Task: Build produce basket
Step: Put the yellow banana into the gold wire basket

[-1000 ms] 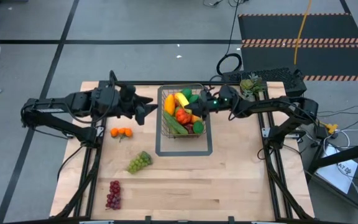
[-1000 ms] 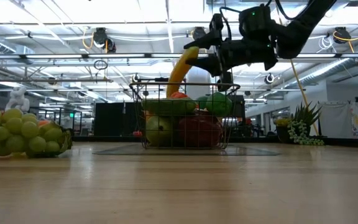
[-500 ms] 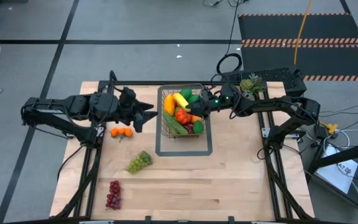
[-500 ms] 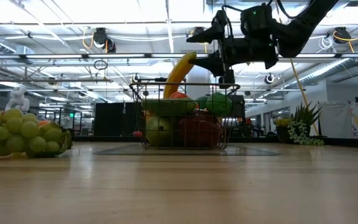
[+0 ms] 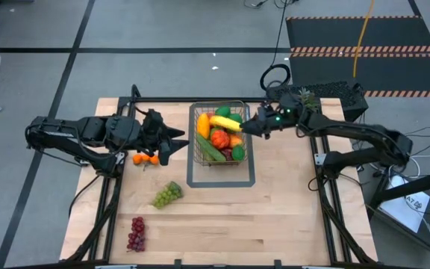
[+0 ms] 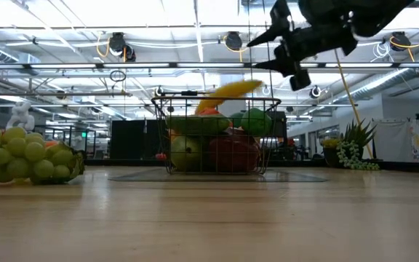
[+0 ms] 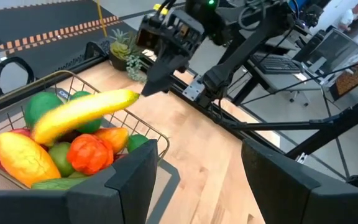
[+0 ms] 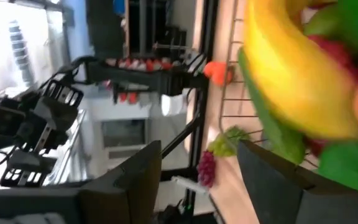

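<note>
The wire basket (image 5: 219, 134) stands at the table's far middle, piled with produce. A yellow banana (image 5: 226, 121) lies across the top of the pile, blurred in the low view (image 6: 231, 89). My right gripper (image 5: 246, 127) is open, just right of the basket's rim and above it (image 6: 266, 49). My left gripper (image 5: 176, 138) is open, in the air left of the basket, above and beside the small oranges (image 5: 146, 158). The left wrist view shows the banana (image 7: 82, 112) on the mango, apple and limes.
Green grapes (image 5: 167, 194) and red grapes (image 5: 136, 233) lie on the table's near left part. A flat grey outline (image 5: 221, 181) frames the basket's spot. A small spiky plant (image 5: 301, 101) sits at the far right edge. Bare wood fills the near right.
My right gripper has let go of the banana, opened wider and drawn back toward the table's right edge and up. The banana, which stood nearly upright in the basket, has tipped over and now lies across the pile. My left gripper has drifted slightly toward the near edge.
</note>
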Motion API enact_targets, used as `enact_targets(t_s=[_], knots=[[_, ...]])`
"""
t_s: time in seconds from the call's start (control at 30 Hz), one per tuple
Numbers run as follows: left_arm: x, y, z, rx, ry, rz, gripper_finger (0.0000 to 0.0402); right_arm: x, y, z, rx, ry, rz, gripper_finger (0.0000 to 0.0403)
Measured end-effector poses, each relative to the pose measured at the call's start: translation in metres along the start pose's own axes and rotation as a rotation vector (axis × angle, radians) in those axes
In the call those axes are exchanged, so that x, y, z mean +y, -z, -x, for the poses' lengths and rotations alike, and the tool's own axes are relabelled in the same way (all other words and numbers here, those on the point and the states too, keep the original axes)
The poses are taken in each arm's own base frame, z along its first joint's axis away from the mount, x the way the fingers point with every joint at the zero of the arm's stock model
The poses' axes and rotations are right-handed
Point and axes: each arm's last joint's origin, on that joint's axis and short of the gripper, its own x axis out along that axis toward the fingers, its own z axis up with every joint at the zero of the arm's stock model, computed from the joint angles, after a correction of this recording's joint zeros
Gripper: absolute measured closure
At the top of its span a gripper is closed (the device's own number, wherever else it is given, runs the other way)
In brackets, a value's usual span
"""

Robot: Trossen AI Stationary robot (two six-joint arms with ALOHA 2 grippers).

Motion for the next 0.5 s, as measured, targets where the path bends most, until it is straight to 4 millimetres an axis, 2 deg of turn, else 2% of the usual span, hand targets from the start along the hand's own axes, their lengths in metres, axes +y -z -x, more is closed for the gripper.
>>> enact_targets(t_s=[0.23,0.4,0.5], knots=[[0.0,0.0,0.0,-0.001,-0.002,-0.034,0.0167,0.012,0.013,0.022,-0.163,0.04,0.044,0.0203],[0.001,-0.001,0.0,-0.009,-0.014,-0.053,0.0167,0.022,0.023,0.019,-0.219,0.039,0.122,0.0203],[0.003,-0.002,-0.001,-0.015,-0.025,-0.054,0.0167,0.022,0.027,0.012,-0.252,0.096,0.162,0.0203]])
